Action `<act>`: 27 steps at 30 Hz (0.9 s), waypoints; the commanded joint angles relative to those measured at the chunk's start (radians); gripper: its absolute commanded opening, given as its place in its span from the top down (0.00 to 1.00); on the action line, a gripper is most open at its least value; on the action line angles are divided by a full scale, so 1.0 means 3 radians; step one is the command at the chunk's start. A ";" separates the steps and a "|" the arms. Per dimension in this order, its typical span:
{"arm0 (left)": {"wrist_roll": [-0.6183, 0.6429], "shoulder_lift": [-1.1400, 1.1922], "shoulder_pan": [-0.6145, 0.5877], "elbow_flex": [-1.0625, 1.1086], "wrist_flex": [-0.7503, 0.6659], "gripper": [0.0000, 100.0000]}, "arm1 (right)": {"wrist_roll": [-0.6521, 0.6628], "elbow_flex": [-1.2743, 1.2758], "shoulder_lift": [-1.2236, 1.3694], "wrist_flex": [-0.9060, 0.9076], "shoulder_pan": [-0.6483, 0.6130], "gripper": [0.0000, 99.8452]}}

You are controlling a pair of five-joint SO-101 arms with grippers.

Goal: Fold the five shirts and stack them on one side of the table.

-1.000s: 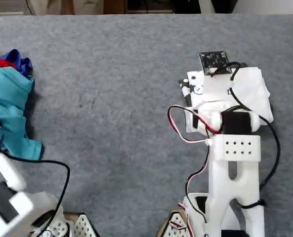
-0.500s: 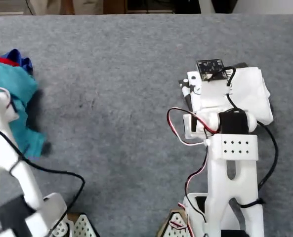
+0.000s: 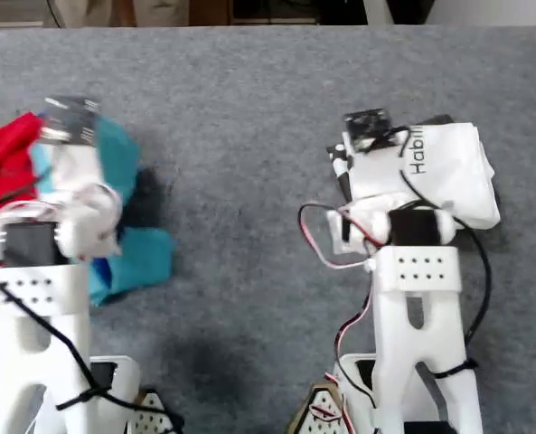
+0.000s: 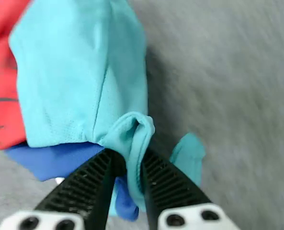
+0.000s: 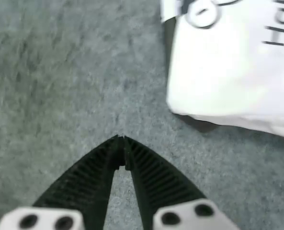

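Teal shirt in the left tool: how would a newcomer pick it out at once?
On the grey felt table, look to the crumpled cloth pile on its left side. The soft teal fabric shirt lies beside a red fabric shirt and over a dark blue shirt; it alone has a fold pinched in the left tool.
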 commanded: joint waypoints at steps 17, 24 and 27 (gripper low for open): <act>0.0798 -0.0125 0.0261 0.0010 0.0205 0.75 | -0.0854 -0.0386 0.0391 -0.0793 -0.1445 0.61; 0.0721 -0.0090 -0.1432 0.0496 -0.0435 0.75 | -0.1100 -0.1716 0.2120 -0.0568 -0.2207 0.64; 0.0425 -0.0125 -0.1632 0.0941 -0.0619 0.75 | -0.1100 -0.2509 0.2974 -0.0056 -0.2529 0.64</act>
